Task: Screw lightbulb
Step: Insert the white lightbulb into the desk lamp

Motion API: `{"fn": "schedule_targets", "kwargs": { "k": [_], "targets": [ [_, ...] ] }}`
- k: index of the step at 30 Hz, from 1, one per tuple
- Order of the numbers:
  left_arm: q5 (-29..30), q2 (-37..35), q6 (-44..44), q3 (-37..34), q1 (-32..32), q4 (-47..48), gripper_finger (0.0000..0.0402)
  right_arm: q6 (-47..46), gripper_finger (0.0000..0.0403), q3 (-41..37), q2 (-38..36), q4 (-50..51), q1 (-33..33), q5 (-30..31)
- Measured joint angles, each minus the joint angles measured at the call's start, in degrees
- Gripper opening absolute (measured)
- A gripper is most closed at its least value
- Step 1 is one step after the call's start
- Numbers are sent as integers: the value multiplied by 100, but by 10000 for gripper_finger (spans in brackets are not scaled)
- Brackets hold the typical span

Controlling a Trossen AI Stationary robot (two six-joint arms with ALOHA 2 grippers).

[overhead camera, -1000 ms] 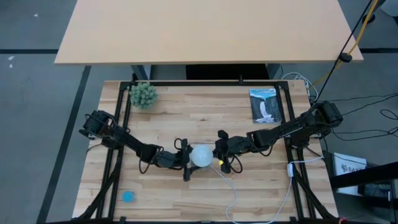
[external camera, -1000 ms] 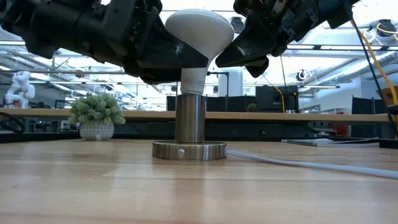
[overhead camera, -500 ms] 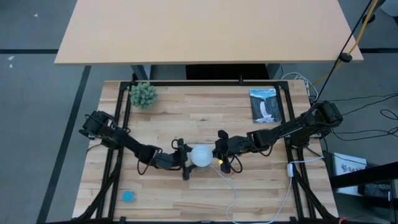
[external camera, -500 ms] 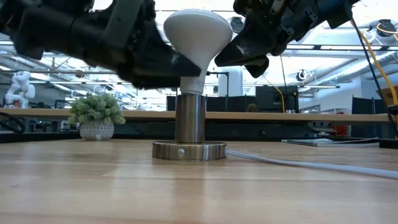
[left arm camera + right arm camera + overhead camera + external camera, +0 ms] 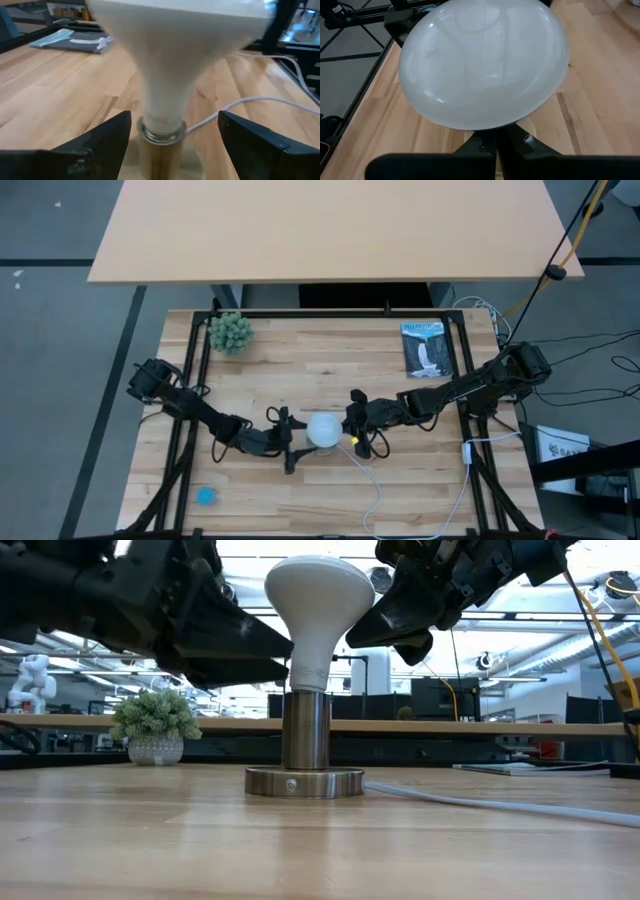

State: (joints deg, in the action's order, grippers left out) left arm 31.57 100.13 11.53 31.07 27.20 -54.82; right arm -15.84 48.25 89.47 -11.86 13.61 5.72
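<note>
- Two grippers flank the lightbulb (image 5: 318,610), which stands upright in the metal socket (image 5: 305,745) mid-table.
- Left gripper (image 5: 285,442) sits just beside the bulb's neck, fingers spread wide, apart from it.
- Right gripper (image 5: 353,423) hovers at the dome's other side, fingers pressed together, holding nothing.

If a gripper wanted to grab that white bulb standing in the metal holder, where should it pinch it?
Probably the tapering neck of the lightbulb, coming in level from the side as the open left gripper does. The dome is wide and smooth, while the neck narrows enough to fit between the fingers just above the socket.
</note>
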Motion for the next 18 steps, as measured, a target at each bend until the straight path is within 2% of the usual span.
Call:
{"fn": "schedule_targets", "kwargs": {
  "k": [6,18],
  "targets": [
    [51,-2,-2,0,209,181,303,0,0,0,0,-19,0,-2],
    [68,-2,44,7,208,212,303,22,0,0,0,-33,0,0]
  ]
}}
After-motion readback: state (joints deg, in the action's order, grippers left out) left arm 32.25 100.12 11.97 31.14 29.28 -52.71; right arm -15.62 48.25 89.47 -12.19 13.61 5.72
